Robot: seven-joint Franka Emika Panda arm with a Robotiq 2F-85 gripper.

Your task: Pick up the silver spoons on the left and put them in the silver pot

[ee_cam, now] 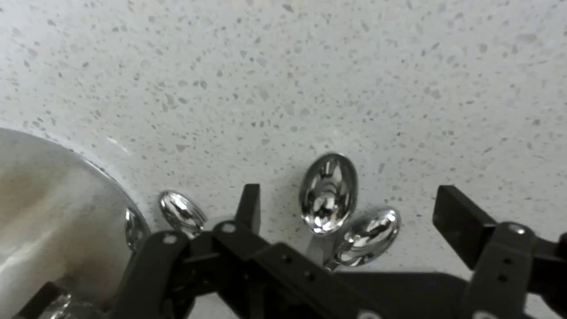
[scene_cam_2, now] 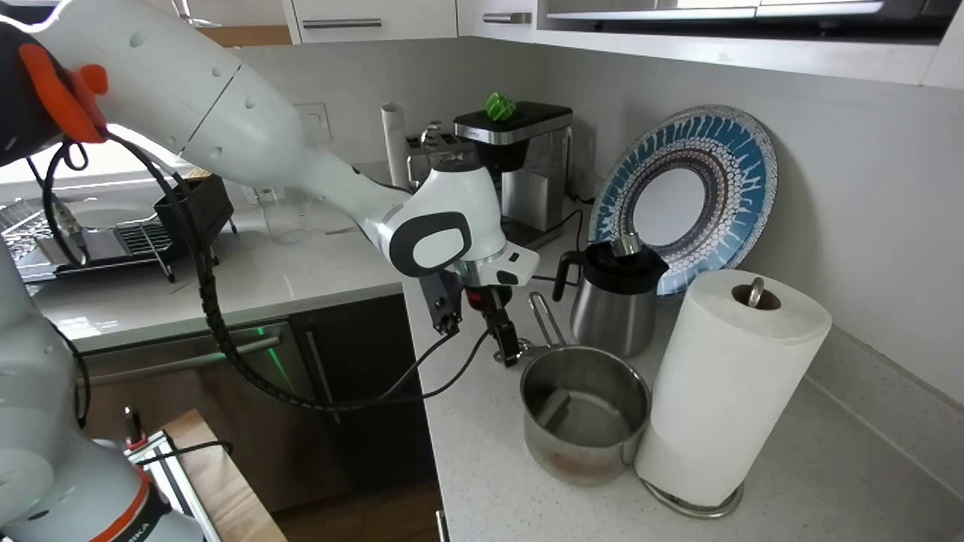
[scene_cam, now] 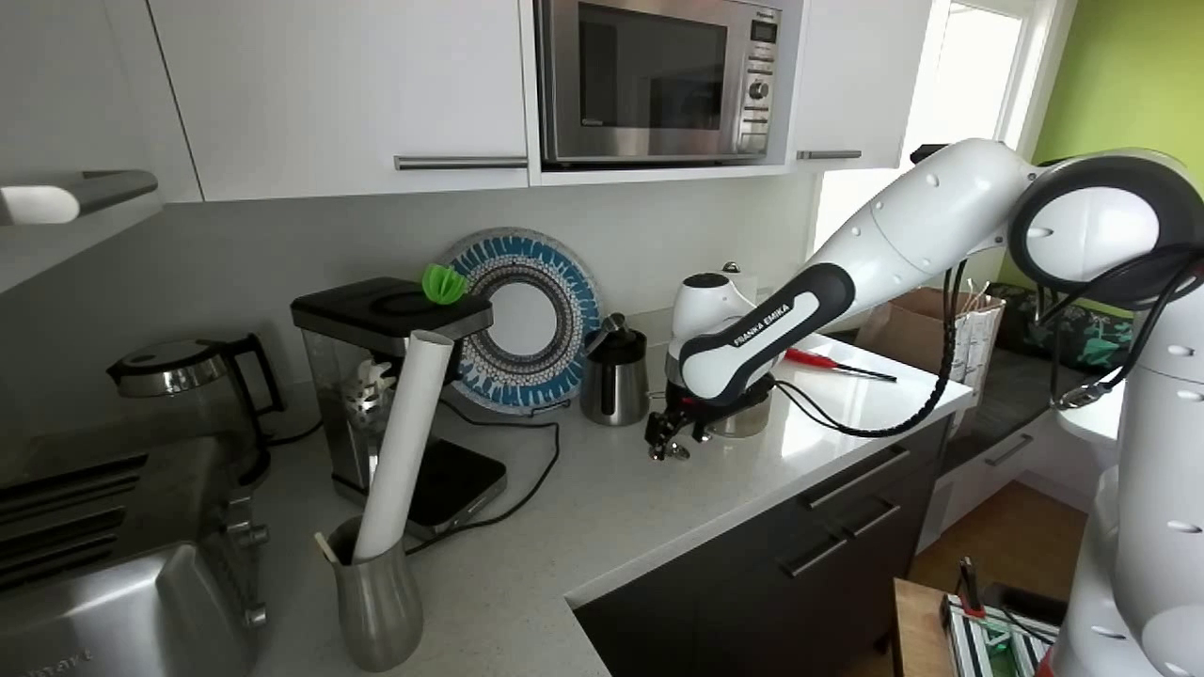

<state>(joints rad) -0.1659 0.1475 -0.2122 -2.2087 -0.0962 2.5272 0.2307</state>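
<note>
The silver pot (scene_cam_2: 580,464) stands upright on the tabletop (scene_cam_2: 482,467), near the paper roll (scene_cam_2: 730,384); inside it a darker strip (scene_cam_2: 555,409) shows in an exterior view, but I cannot tell if this is an object or only a reflection. In the wrist view the jaws are wide apart and hold nothing. Between them lie the bowls of two silver spoons (ee_cam: 328,192), one just beside the other, and a third spoon (ee_cam: 180,210) lies outside the jaws, on the side towards the pot. Most of the handles are hidden in this view. So I judge that neither the approach nor the grasp is done: these three spoons are still to be put in. What is left is to go down, close on the pair, lift it, bring it over the rim and release; the third spoon will probably need a separate trip.
</note>
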